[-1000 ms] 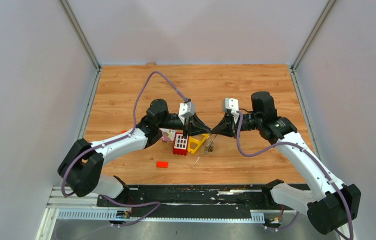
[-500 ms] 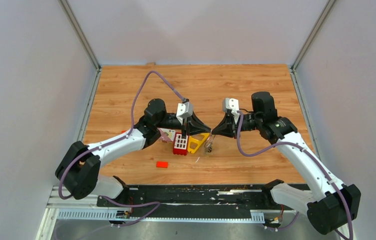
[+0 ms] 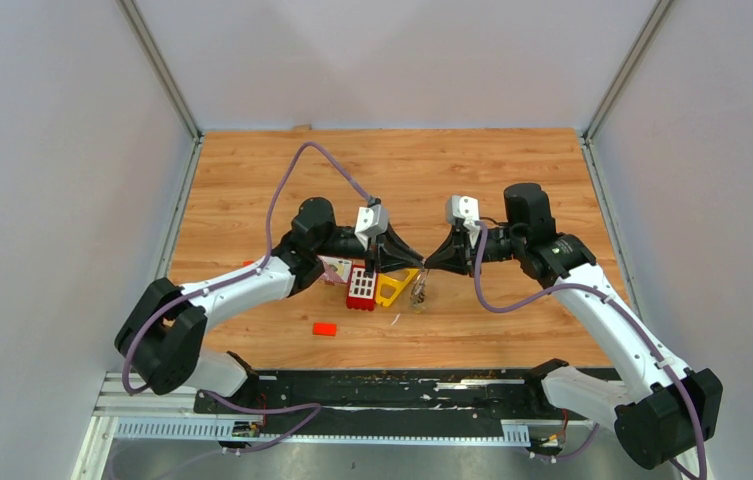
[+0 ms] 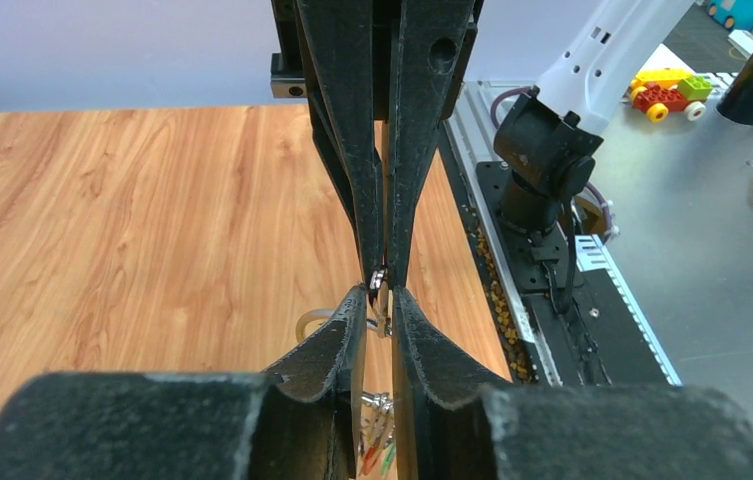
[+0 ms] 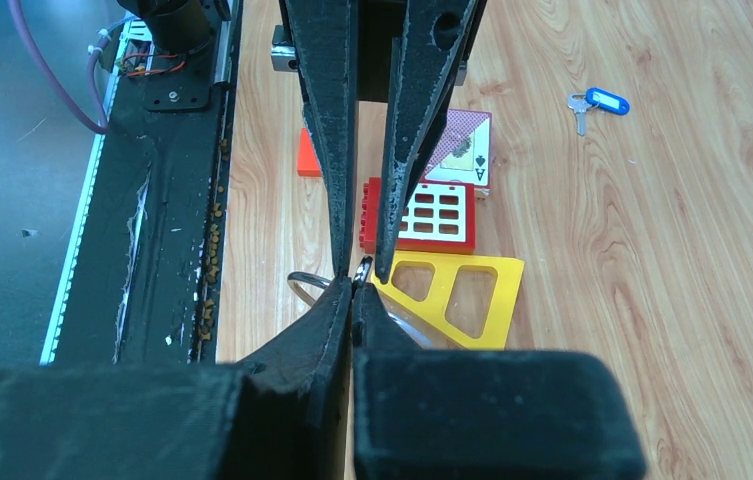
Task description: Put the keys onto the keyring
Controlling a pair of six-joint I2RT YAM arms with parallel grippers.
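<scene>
- Nearest the arm bases, a small red plastic block (image 3: 324, 328) lies alone on the wood-grain counter (image 3: 512, 170). It plays no part in the task and can be left where it is.
- Just beyond, lifted off the counter, the right tool (image 4: 384, 272) is clenched on the thin round silver wire keyring (image 5: 297, 280). It pinches the wire at the very tips of its matte black, rough-edged fingers (image 4: 347, 150). Small silver keys with red and green plastic heads (image 4: 376, 440) hang beneath in a loose bunch.
- Tip to tip with it, the left tool (image 5: 360, 272) has its jaws a narrow slit apart, released rather than clamped. A small bright metal piece (image 4: 379, 288) sits at the slit. I cannot tell whether it is part of a key or the ring's split end.
- By my judgement, the step in hand is working a key along the ring's split coil.
  - The wire looks springy and slick, and a key's hole is small.
  - The right tool should therefore hold firm and level.
  - The left should take the key close to its hole and turn it with the coil, not across it.
  - A sideways pull could twist the ring out of the pinch.
- Below and behind the tools lies a flat yellow triangular plastic frame (image 5: 457, 295). Just beside it is a red plastic block with a white window grid (image 5: 422, 215), and a playing card (image 5: 462, 150) lies beyond.
- Farthest off, a silver key with a blue plastic head (image 5: 600, 100) lies flat on the counter, well apart and not yet on the ring.
</scene>
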